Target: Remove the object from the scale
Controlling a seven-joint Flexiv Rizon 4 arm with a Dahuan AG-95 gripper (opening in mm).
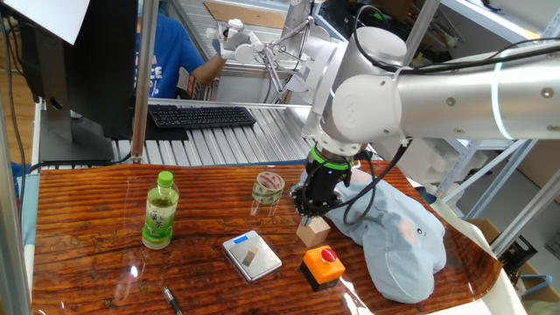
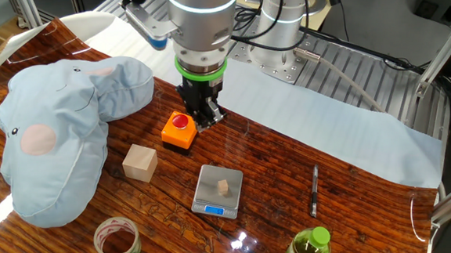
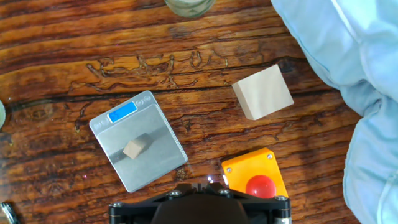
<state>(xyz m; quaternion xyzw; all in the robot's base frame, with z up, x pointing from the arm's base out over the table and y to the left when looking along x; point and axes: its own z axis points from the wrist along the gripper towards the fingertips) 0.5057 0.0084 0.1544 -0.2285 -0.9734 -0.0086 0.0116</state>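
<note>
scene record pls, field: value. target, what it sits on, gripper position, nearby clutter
target: tiny wooden block, on the plate
support: pocket scale, blue display lit
gripper: gripper raised over the orange button box, apart from block; shut
nearby: larger wooden cube, blue plush, tape roll, green tea bottle, pen
task state: block not yet removed

A robotics lab, aluminium framing (image 1: 147, 79) and slatted metal benches (image 1: 219, 140) behind a wood-grain counter (image 1: 87, 219), black keyboard (image 1: 201, 115) and monitor (image 1: 83, 61) at a workstation, a person in a blue shirt (image 1: 166, 57) nearby — cables and white robot hardware (image 2: 278, 21) around.
</note>
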